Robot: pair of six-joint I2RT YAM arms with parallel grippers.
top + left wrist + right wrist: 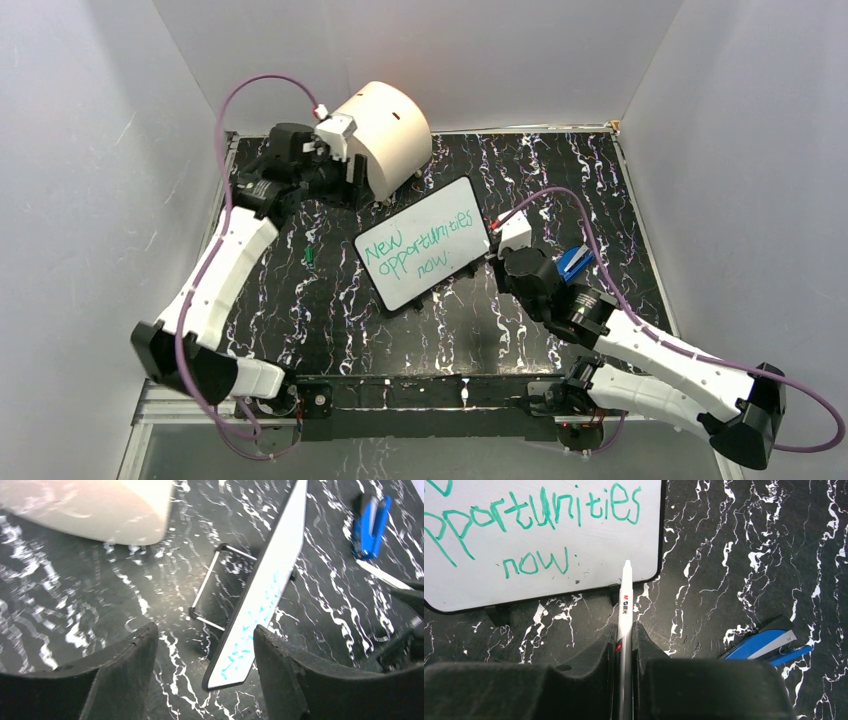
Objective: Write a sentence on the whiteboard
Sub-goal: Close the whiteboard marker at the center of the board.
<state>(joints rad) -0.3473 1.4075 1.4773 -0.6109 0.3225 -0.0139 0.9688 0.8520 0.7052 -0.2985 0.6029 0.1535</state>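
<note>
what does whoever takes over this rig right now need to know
Left gripper: open, empty, near the cream cylinder.
Right gripper: shut on the marker, tip at the board's lower edge, right of "now".
The whiteboard is propped up mid-table; the sentence reads "New opportunities now".
Remaining: possibly more words, otherwise set the marker down.

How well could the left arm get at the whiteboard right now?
Probably well: the left gripper is open and faces the whiteboard, nothing but table and the board's wire stand between. The cream cylinder sits off to one side.
</note>
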